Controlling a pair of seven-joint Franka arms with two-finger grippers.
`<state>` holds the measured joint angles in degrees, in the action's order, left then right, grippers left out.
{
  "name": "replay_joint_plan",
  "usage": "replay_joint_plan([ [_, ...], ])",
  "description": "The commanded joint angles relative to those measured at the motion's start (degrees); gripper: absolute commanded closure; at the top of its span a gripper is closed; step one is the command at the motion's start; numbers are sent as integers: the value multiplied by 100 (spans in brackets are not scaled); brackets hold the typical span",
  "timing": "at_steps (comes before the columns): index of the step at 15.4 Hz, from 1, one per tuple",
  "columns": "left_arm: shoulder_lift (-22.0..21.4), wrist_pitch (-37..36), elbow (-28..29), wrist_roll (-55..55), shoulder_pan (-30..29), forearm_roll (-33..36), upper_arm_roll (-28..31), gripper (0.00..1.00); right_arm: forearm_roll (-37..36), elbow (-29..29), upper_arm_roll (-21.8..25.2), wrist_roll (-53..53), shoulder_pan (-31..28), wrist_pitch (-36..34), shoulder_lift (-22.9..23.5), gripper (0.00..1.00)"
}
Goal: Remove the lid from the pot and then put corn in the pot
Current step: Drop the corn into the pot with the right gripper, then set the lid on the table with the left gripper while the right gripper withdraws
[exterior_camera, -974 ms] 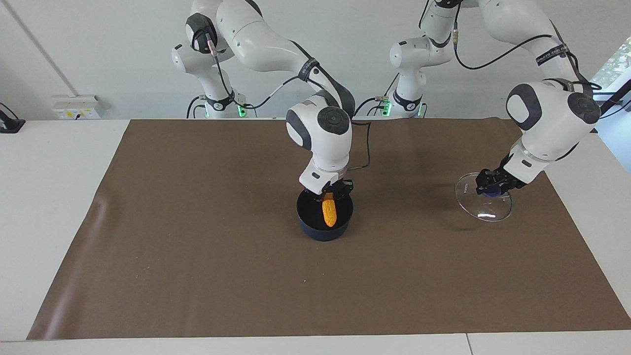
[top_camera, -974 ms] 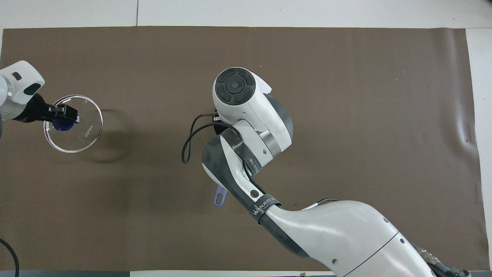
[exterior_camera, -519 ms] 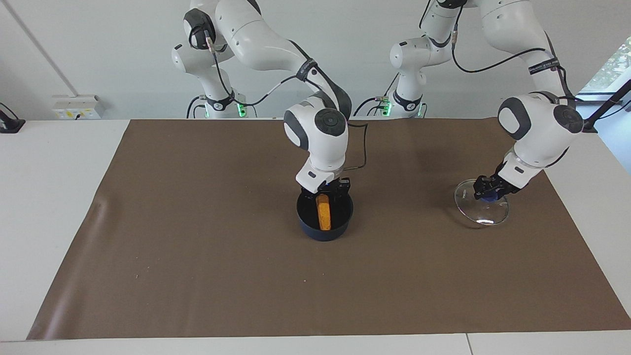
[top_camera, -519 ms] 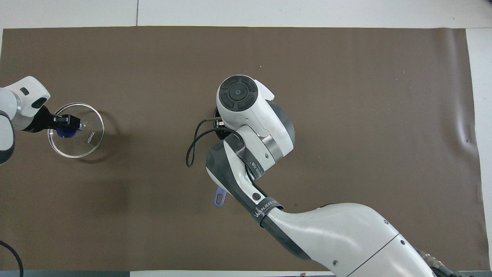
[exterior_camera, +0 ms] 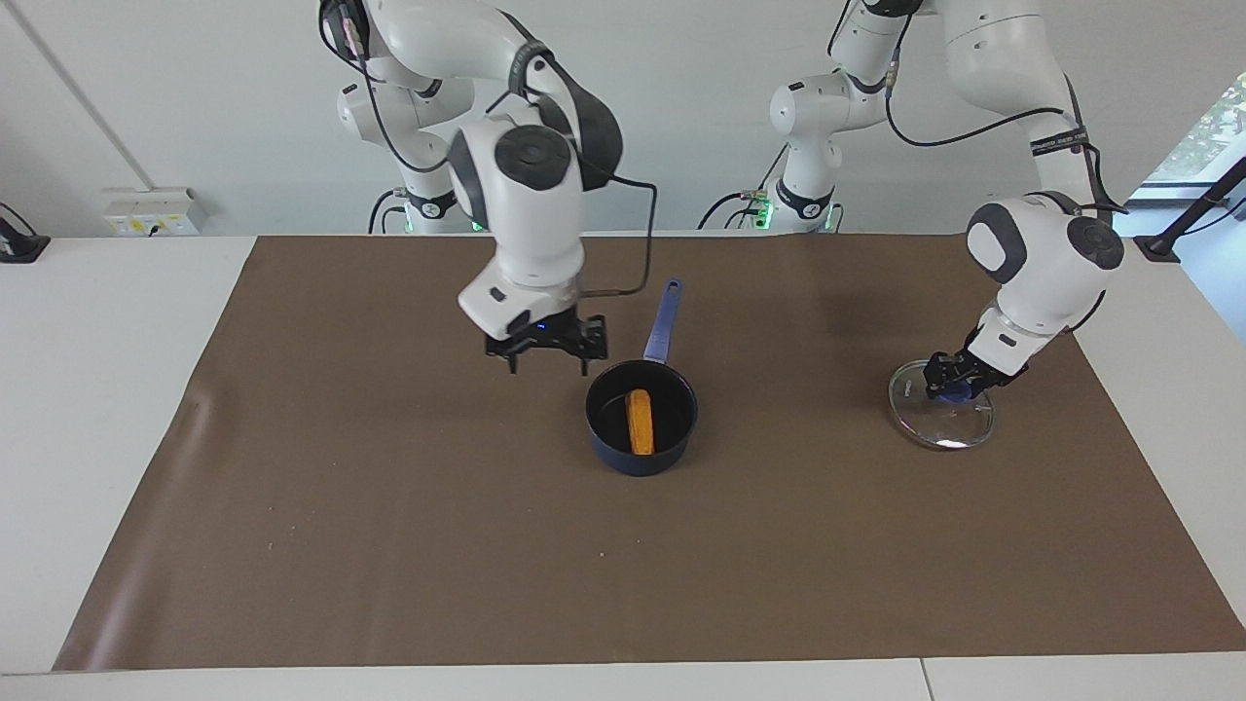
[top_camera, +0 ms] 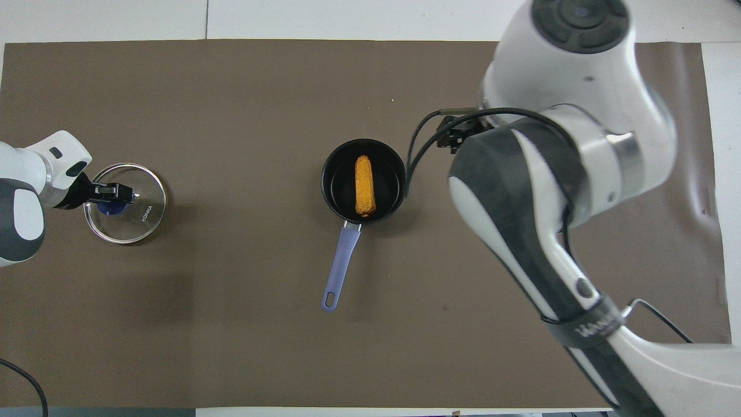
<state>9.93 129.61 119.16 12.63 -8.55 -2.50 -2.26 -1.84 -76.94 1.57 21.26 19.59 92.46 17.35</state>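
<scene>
Inside the pot (exterior_camera: 641, 419) the corn (exterior_camera: 640, 421) is laid, the right claw (exterior_camera: 547, 351) spread empty, the lid (exterior_camera: 942, 417) gripped by the left claw (exterior_camera: 959, 382) on the worktop (exterior_camera: 389, 506).

A brown mat (exterior_camera: 389, 545) (top_camera: 231, 87) is covering most of the white table (exterior_camera: 97, 389) (top_camera: 405, 17), leaving bare table showing along the mat's edges. A small wrinkle is showing in the mat near its edge at the right arm's end. A white socket box (exterior_camera: 151, 212) is sitting at the wall just off the mat's corner on that same end, and a dark object (exterior_camera: 18, 243) is lying on the table just beside that box.
</scene>
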Motion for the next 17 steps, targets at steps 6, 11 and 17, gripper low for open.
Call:
replay_joint_plan([
  [6,-18,-434,-637,73,28,126,-46,0,8,-1093,-86,-1774,-1659,-879,-1329,0],
  [11,-9,-2314,-2377,-6,362,540,-64,0,8,-1508,-34,-1836,-1704,-809,-1647,0],
  [17,-517,-3379,-2679,-560,758,601,-73,0,8,-1930,116,-1959,-1695,-668,-1955,0],
])
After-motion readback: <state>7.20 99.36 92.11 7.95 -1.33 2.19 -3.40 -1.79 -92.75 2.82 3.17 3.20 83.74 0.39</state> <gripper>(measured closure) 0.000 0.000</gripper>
